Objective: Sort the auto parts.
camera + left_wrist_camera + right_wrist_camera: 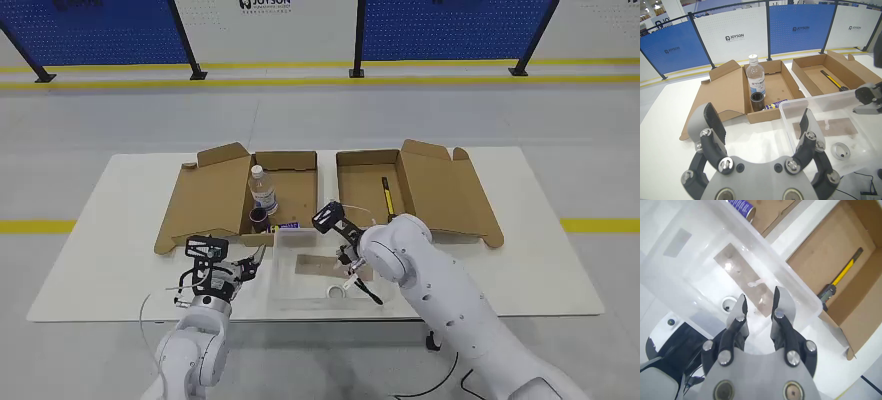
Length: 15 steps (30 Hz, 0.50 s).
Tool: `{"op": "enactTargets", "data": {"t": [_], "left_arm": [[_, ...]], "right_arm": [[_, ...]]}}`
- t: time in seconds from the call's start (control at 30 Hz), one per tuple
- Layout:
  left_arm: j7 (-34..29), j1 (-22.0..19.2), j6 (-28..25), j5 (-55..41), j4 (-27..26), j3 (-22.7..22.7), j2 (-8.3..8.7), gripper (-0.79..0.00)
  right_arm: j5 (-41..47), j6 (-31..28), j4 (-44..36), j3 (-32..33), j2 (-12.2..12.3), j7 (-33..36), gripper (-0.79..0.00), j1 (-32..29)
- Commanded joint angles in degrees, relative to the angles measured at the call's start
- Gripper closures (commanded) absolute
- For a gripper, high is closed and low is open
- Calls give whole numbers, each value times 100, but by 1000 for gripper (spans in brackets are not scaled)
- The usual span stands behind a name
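Note:
A clear plastic bin (283, 270) (787, 121) (772, 251) stands at the table's front centre. On its floor lie a metal ring (335, 292) (840, 151) (728, 304), a flat brown plate (824, 127) (745, 279) and a small white piece (755, 283). My right gripper (348, 246) (760, 294) (866, 102) hangs open over the bin, next to the ring, holding nothing. To the left of the bin, well above the table, my left gripper (250, 268) (761, 123) is open and empty.
Behind the bin, the left cardboard box (295, 200) (780, 83) holds a clear bottle (261, 190) (755, 75), a black cylinder (757, 101) and a blue can (775, 105) (744, 207). The right box (365, 195) (815, 77) (821, 256) holds a yellow-and-black tool (387, 197) (832, 80) (840, 275).

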Motion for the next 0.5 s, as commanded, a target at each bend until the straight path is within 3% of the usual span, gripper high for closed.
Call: {"op": "enactTargets", "data": {"t": [0.0,0.47], "left_arm": [[0,0,0,0,0,0,0,-785],[105,-22,0,-207,-194,-314,32,-785]], "right_arm": [[147,-52,285,-101,-49,17,-320,95],[784,-342,1441,-733,-386,-135,-323,490]]}}
